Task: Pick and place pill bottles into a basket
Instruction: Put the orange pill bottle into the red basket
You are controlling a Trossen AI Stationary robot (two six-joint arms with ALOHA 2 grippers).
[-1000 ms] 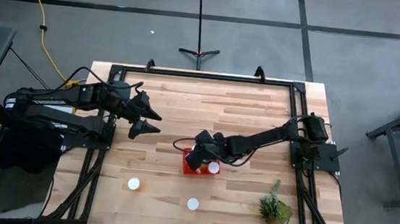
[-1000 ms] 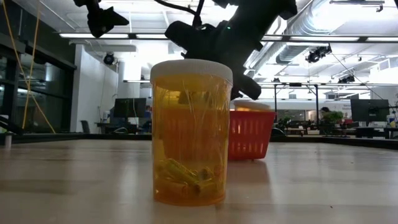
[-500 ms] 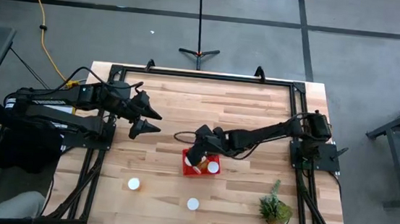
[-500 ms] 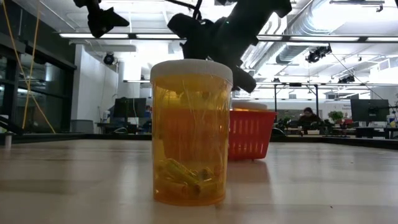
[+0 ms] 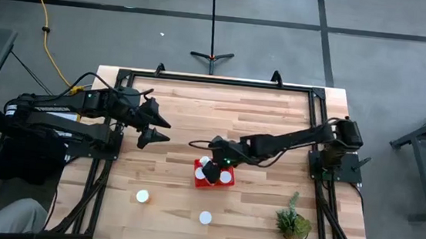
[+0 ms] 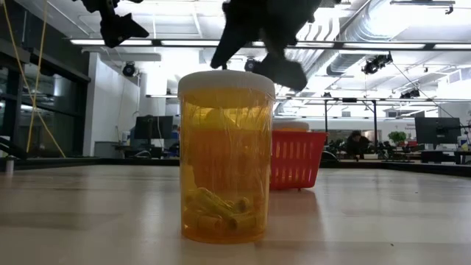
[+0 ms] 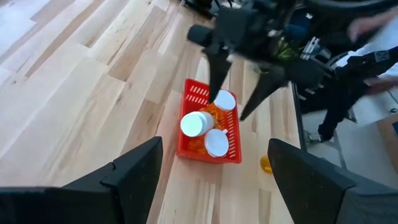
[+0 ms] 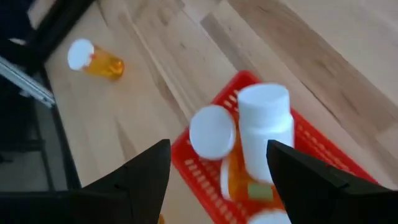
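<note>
The red basket stands at the table's middle and holds three white-capped pill bottles, upright or leaning together. My right gripper hangs open just above them, fingers slanting down with nothing between them. Two more pill bottles stand on their bases on the wood nearer the front edge; the second fills the low view. My left gripper waits open at the table's left, well above the wood.
A small green potted plant stands at the near right corner. A black frame runs along the table's edges. Bare wood lies between the basket and my left gripper and along the far side.
My right gripper has risen off the basket and swung its wrist round, and its fingers stand wider apart than before. Where it covered the basket, more white caps now show inside. My left gripper has kept still.
</note>
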